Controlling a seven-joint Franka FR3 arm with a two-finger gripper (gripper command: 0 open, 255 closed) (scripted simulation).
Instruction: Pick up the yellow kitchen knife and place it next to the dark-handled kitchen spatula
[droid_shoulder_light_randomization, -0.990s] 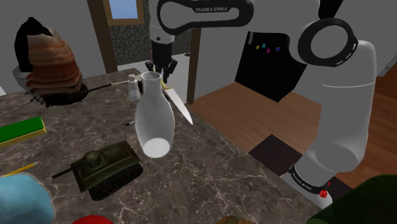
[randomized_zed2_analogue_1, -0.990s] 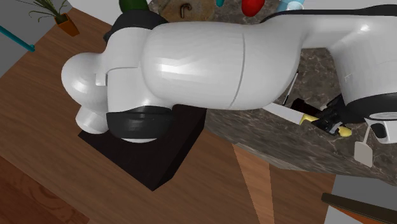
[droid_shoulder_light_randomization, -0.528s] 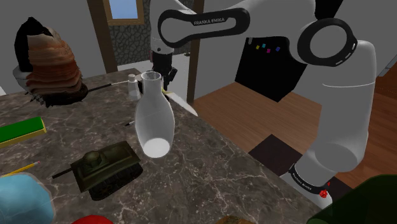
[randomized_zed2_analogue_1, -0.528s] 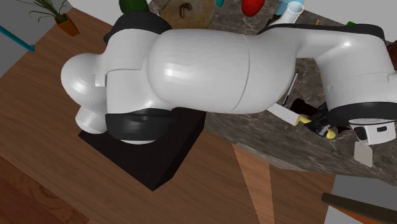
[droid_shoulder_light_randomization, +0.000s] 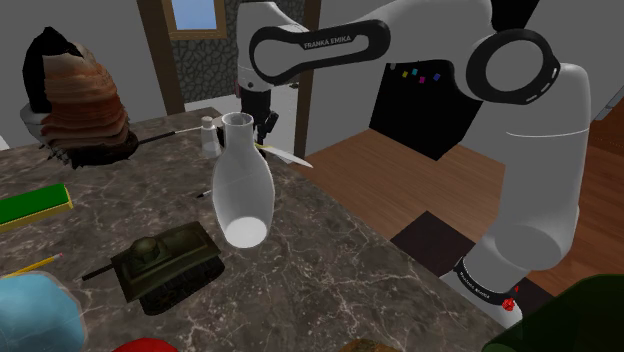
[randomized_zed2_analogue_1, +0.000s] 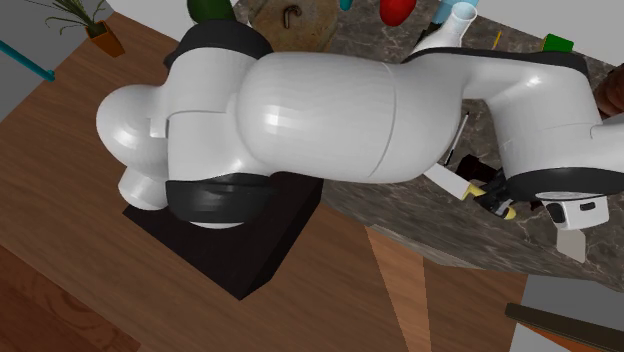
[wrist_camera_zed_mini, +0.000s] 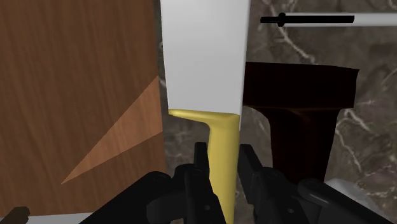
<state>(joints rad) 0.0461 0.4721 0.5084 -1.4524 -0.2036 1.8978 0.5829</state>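
My gripper (wrist_camera_zed_mini: 221, 173) is shut on the yellow handle (wrist_camera_zed_mini: 222, 143) of the kitchen knife, whose broad white blade (wrist_camera_zed_mini: 203, 51) points away from the hand. In the shoulder view the gripper (droid_shoulder_light_randomization: 256, 116) hangs just behind the white vase (droid_shoulder_light_randomization: 241, 185), and the knife blade (droid_shoulder_light_randomization: 287, 154) sticks out past the counter's edge, above the surface. From the second exterior view, the yellow handle (randomized_zed2_analogue_1: 508, 211) shows in the gripper (randomized_zed2_analogue_1: 497, 202). The spatula has a thin dark handle (droid_shoulder_light_randomization: 165, 133) and a white head (droid_shoulder_light_randomization: 208, 138); it lies beyond the vase, and its head (randomized_zed2_analogue_1: 572, 241) is close beside the gripper.
On the marble counter (droid_shoulder_light_randomization: 330, 250) stand a toy tank (droid_shoulder_light_randomization: 165, 260), a green book (droid_shoulder_light_randomization: 35, 204), a pencil (droid_shoulder_light_randomization: 30, 265) and a dark basket holding a brown layered object (droid_shoulder_light_randomization: 82, 100). A dark brown flared object (wrist_camera_zed_mini: 299, 114) sits beside the knife. Wooden floor (droid_shoulder_light_randomization: 400, 170) lies beyond the edge.
The gripper has come down with the knife; the blade has come down and swung out more level. In the second exterior view the hand has shifted left.
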